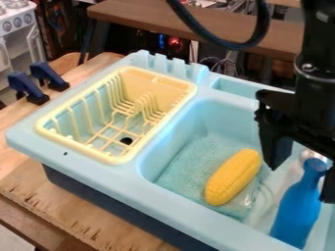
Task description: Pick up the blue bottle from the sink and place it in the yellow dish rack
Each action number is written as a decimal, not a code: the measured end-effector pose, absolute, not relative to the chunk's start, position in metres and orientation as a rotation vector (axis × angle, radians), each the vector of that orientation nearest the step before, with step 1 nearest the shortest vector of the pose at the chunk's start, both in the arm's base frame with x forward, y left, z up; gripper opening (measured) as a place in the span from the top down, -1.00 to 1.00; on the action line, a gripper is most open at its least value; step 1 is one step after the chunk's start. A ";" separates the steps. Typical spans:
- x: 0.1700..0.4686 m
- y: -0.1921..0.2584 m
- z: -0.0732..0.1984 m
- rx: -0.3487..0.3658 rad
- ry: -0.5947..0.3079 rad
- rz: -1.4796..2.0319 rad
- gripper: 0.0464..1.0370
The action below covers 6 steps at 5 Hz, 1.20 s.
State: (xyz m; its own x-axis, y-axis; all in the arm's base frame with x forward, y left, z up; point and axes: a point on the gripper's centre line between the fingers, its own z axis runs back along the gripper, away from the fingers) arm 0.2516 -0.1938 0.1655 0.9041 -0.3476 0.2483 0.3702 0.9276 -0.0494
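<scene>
A: How far has the work come?

B: Not far, I'd judge. The gripper [301, 185] has its fingers spread wide, and I see nothing held in them.

A: Where is it, exactly?

B: On the right of the view, over the basin [212, 115] of the toy sink [98, 171]. The neck of the blue bottle [298, 211] shows between its fingers.

A: Touching it?

B: I can't tell. One finger looks very near the neck, the other apart from it. Either way, the bottle isn't gripped, so I'd call this a grasp not yet made.

A: And the corn?

B: The corn [232, 177] lies on the teal cloth [186, 171] in the basin, to the left of the bottle in this view. It isn't lifted either.

A: Anything finished, then?

B: Nothing I could point to. Bottle and corn are both in the basin, and neither is in the yellow rack [147, 88] beside it. Grasping, lifting and setting down all look undone to me.

A: Is the bottle upright?

B: Its neck is up toward the gripper, but I can't say whether it stands or leans.
</scene>
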 end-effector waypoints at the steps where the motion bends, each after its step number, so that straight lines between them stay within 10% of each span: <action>1: 0.256 -0.199 0.162 -0.103 -0.192 -0.379 -0.26; 3: 0.256 -0.206 0.168 -0.126 -0.163 -0.423 0.40; 6: 0.244 -0.196 0.205 -0.124 -0.176 -0.434 0.40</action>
State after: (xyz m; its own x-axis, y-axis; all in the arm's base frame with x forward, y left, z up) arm 0.2441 -0.1956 0.2050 0.8925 -0.4065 0.1954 0.4279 0.9001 -0.0822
